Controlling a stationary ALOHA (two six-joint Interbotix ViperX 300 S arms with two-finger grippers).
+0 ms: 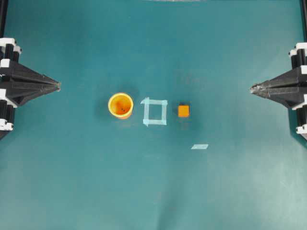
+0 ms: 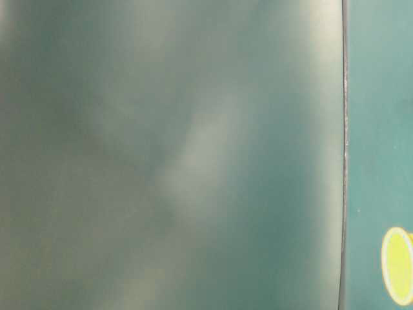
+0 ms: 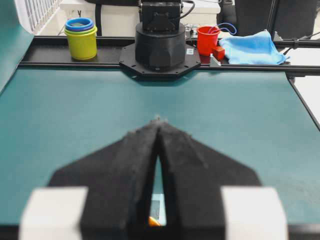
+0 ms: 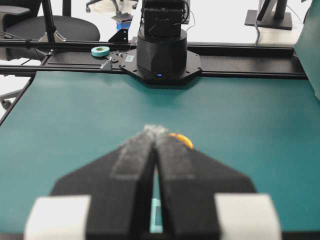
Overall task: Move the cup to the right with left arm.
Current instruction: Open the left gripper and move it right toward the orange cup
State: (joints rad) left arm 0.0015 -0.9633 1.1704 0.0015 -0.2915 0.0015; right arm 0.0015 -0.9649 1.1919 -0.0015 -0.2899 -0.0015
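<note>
The yellow-orange cup stands upright on the teal table, left of a square of pale tape. Its rim also shows at the bottom right of the table-level view as the cup, and a sliver of the cup peeks past the right fingers. My left gripper rests at the left edge, shut to a point, well left of the cup and holding nothing. In its wrist view the left gripper has its tips together. My right gripper is shut at the right edge; the right gripper is also empty.
A small orange cube sits right of the tape square. A loose strip of pale tape lies below it. Beyond the table's far edge stand stacked cups, a red cup and a blue cloth.
</note>
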